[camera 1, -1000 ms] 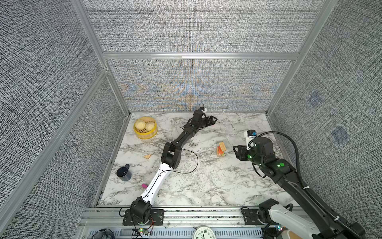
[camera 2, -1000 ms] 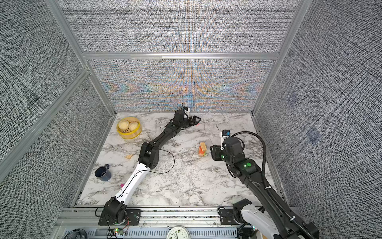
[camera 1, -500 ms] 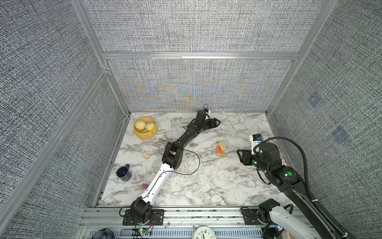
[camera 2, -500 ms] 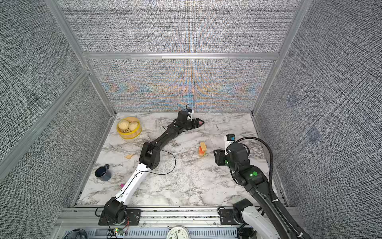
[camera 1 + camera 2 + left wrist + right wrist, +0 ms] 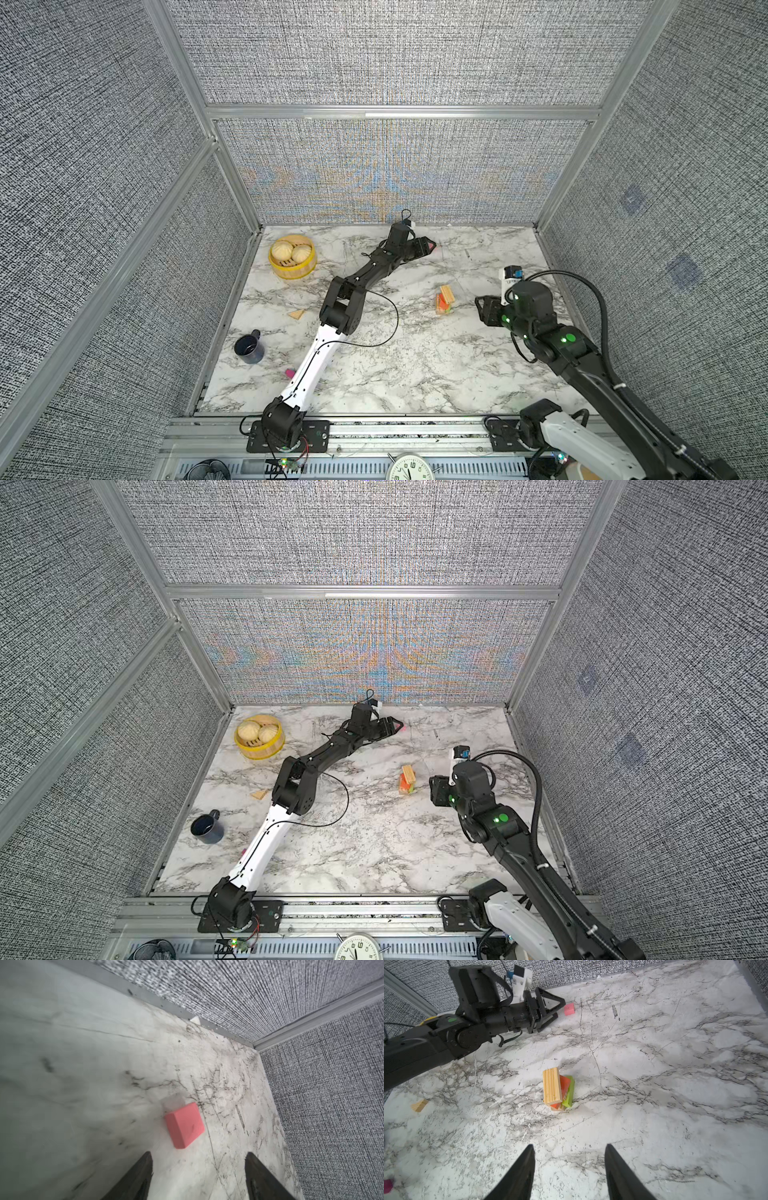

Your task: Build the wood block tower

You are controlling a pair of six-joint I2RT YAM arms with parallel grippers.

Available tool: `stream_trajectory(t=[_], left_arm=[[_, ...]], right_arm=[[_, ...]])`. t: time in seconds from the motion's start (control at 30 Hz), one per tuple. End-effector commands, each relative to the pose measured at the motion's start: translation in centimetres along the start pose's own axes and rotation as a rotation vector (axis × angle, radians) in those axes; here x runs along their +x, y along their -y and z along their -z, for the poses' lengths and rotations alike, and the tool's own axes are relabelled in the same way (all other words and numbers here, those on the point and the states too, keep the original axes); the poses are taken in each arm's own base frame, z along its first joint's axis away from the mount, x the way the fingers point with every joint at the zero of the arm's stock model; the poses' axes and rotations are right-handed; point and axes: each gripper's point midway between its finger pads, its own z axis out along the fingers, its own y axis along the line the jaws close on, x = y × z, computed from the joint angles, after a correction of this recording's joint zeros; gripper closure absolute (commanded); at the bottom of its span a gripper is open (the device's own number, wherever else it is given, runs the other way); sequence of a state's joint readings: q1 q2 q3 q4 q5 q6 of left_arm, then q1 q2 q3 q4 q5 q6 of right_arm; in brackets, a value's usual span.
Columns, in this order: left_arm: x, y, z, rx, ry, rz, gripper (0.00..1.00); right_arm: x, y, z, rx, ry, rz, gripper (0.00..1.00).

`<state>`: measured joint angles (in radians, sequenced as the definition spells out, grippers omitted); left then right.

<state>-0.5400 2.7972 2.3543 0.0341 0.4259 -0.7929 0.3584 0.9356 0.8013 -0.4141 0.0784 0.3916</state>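
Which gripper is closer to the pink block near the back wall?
Left. The left gripper, fingers open, sits just short of the pink block; the right gripper is far off, facing the tower.

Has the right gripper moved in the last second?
Yes. In both top views the right gripper has backed slightly away from the tower, toward the front edge of the table; the tower itself has stayed put.
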Motion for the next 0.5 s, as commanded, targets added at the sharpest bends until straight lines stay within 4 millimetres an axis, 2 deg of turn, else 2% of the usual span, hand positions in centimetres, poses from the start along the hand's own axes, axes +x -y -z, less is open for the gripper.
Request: stream_trajectory(t=[0.0, 0.07, 0.13, 0.23, 0.37, 0.4, 0.47], left_arm=[[-0.4, 0.0, 2.2, -0.057, 0.005, -0.036, 0.26], [-1.1, 0.9, 4.0, -0.073, 0.024, -0.082, 0.25], [-1.6, 1.7, 6.0, -0.084, 0.043, -0.119, 0.23], [-2.2, 2.5, 9.2, -0.107, 0.083, -0.15, 0.21], [-1.9, 3.4, 13.0, -0.128, 0.128, -0.174, 0.2], [-1.7, 3.5, 13.9, -0.136, 0.138, -0.176, 0.2], [-1.2, 3.6, 15.5, -0.151, 0.157, -0.183, 0.2]], right_arm=[[-3.8, -1.0, -2.3, -0.073, 0.034, -0.108, 0.45], [-5.8, -0.7, -4.7, -0.135, -0.007, -0.205, 0.45], [-8.7, -0.7, -7.2, -0.225, -0.03, -0.295, 0.45], [-12.1, -0.4, -11.4, -0.319, -0.082, -0.345, 0.45], [-14.9, -0.5, -16.9, -0.492, -0.204, -0.435, 0.45], [-14.8, -0.3, -18.6, -0.515, -0.24, -0.45, 0.45], [-15.6, 0.0, -20.8, -0.538, -0.264, -0.449, 0.46]])
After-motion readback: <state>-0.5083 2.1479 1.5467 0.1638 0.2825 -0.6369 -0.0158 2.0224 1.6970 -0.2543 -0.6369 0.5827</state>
